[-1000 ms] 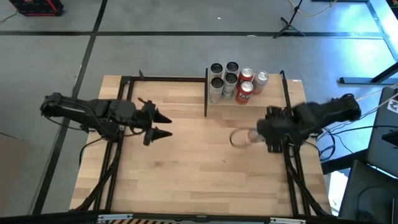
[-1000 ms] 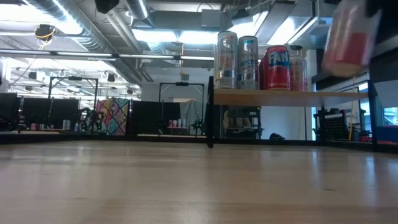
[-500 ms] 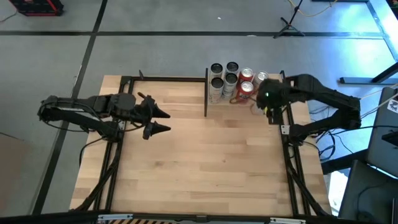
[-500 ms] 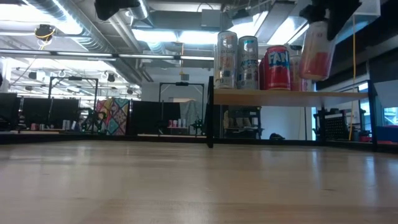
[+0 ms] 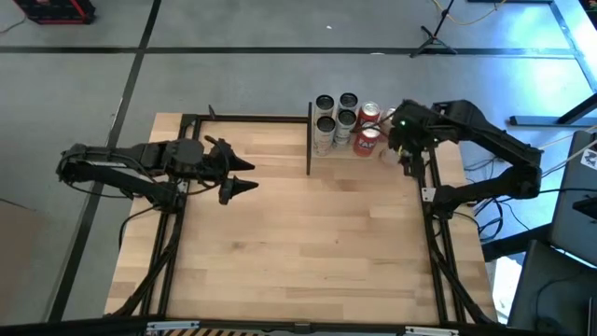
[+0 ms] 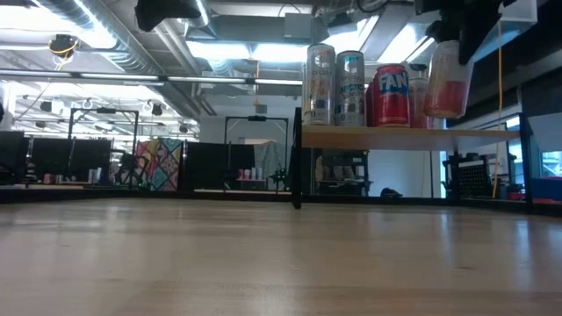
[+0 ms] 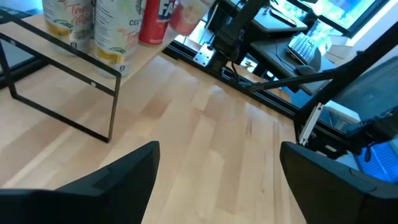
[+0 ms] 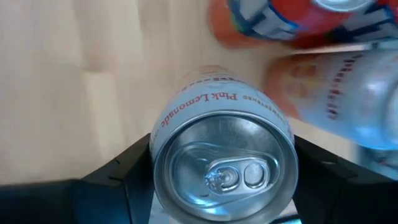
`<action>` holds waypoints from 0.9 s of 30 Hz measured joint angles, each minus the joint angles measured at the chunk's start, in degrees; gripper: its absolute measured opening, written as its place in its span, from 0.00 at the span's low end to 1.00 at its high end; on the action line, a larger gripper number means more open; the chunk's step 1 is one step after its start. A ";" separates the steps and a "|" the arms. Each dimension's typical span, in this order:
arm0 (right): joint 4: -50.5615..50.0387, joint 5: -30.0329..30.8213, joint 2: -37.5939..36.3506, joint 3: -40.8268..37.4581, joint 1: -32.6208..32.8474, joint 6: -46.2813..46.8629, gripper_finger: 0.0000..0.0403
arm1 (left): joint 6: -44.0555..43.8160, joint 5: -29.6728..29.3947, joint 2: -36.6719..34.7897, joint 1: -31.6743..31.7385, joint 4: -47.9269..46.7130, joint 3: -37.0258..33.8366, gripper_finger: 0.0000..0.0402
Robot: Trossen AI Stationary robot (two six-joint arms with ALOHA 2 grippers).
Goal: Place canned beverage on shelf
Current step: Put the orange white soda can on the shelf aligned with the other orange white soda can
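Note:
My right gripper [image 5: 399, 142] is shut on a white and pink can [image 6: 445, 83] marked "Pink Lemonade" [image 8: 222, 155]. It holds the can over the near right part of the shelf [image 5: 353, 165], a light wood panel on thin black posts. In the low view the can's base hangs just above the shelf top [image 6: 386, 134]. Several cans stand on the shelf, silver ones [image 5: 326, 126] and red ones [image 5: 367, 138]. My left gripper [image 5: 244, 175] is open and empty above the table's left half; it also shows in the left wrist view [image 7: 217, 180]. My right gripper pinches the can's side wall near its top rim [image 8: 157, 146] between its two fingers, one on each side. The fingers come from above, pointing down. The can hangs nearly upright, slightly tilted, with its tab end up, clear of the shelf.
The cans on the shelf stand close beside the held can: a red one [image 6: 392, 95] and a pale one [image 8: 348, 99] right next to it. The shelf's black post [image 5: 309, 140] marks its left end. Bare tabletop [image 5: 298, 243] lies between the arms.
My right gripper has carried the can from above the table's right middle toward the far edge, to over the shelf's near right part. It has turned to point down, and the can is now close to the shelf top.

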 joint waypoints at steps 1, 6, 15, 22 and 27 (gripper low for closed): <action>0.00 -1.81 -0.14 0.00 0.66 1.48 0.66 | 0.00 0.01 0.00 0.00 0.00 0.00 0.82; 0.42 -9.10 -0.01 -0.07 8.35 8.90 0.66 | -0.03 -0.01 0.01 -0.45 0.02 0.00 0.82; 14.62 -8.80 5.55 -7.53 25.00 15.84 0.66 | 0.05 -0.03 0.01 -0.44 0.00 0.00 0.82; 22.23 -9.08 13.86 -12.00 31.21 14.37 0.66 | 1.54 -0.01 0.01 -0.39 -0.02 0.00 0.82; 24.52 -10.03 19.29 -13.30 31.87 13.92 0.66 | 2.48 -0.01 0.01 -0.39 -0.01 0.02 0.82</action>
